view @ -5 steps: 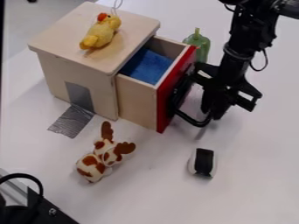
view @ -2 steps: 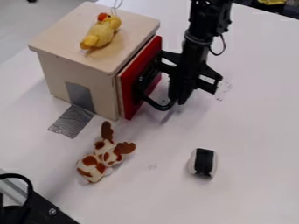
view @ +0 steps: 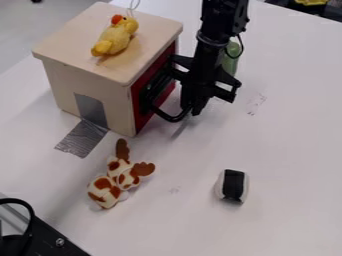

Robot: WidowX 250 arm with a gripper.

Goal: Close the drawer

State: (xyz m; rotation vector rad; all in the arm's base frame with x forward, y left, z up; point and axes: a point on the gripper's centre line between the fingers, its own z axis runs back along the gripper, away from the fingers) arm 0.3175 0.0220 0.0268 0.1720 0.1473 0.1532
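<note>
My gripper (view: 194, 107) hangs low at the front of the wooden box (view: 90, 95), right against the black handle (view: 175, 118) of the drawer. Whether its fingers are apart cannot be made out. The drawer's red front (view: 141, 119) sits flush with the box's edge, and no blue interior shows. The gripper's body covers part of the red front and the handle.
A yellow duck toy (view: 115, 37) lies on top of the box. In front are a brown-and-white plush (view: 115, 185) and a black-and-white object (view: 232, 186). A green bottle (view: 232, 56) stands behind the arm. Grey tape (view: 83, 138) holds the box's side.
The arm has moved left, and the drawer has slid into the box from standing well out, its blue inside now covered. The duck and plush have stayed put.
</note>
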